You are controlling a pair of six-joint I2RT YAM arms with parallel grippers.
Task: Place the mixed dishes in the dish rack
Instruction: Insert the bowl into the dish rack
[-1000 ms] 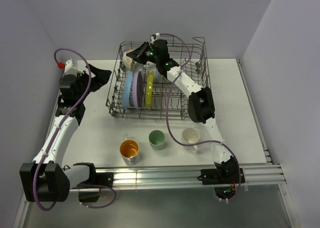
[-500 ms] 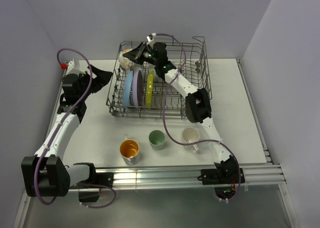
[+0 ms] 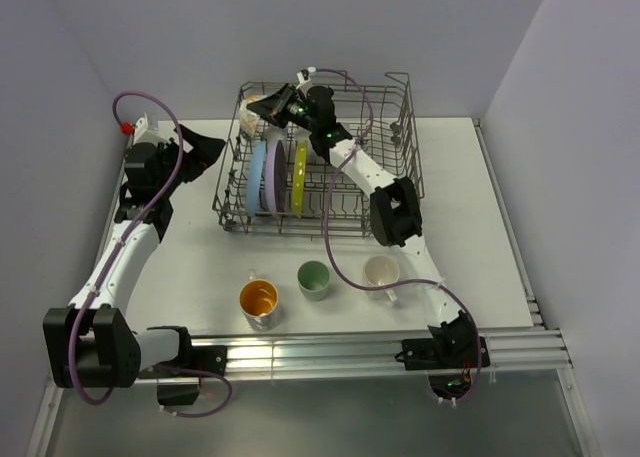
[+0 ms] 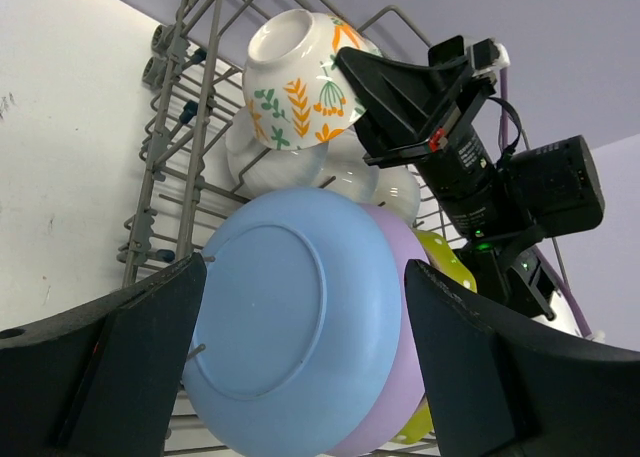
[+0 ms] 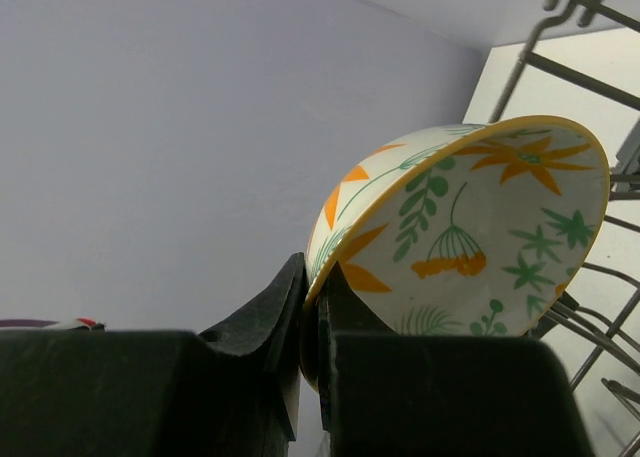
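The grey wire dish rack (image 3: 404, 145) stands at the back of the table. In it, on edge, are a blue plate (image 3: 257, 177), a lavender plate (image 3: 273, 177) and a yellow-green plate (image 3: 298, 175). My right gripper (image 3: 272, 107) is shut on the rim of the floral-patterned bowl (image 5: 470, 227), holding it tilted over the rack's back left corner, above white bowls (image 4: 268, 165). My left gripper (image 3: 205, 147) hangs open and empty just left of the rack, facing the blue plate (image 4: 290, 317). An orange-inside cup (image 3: 259, 299), a pale green cup (image 3: 314, 277) and a white mug (image 3: 381, 272) stand on the table in front.
The three cups stand in a row between the rack and the arm bases. Walls close in at the back and both sides. The rack's raised loop handle (image 3: 398, 78) stands up at its right end.
My right gripper has kept the floral bowl nearly in place, over the rack's back left corner. The left arm has barely shifted.
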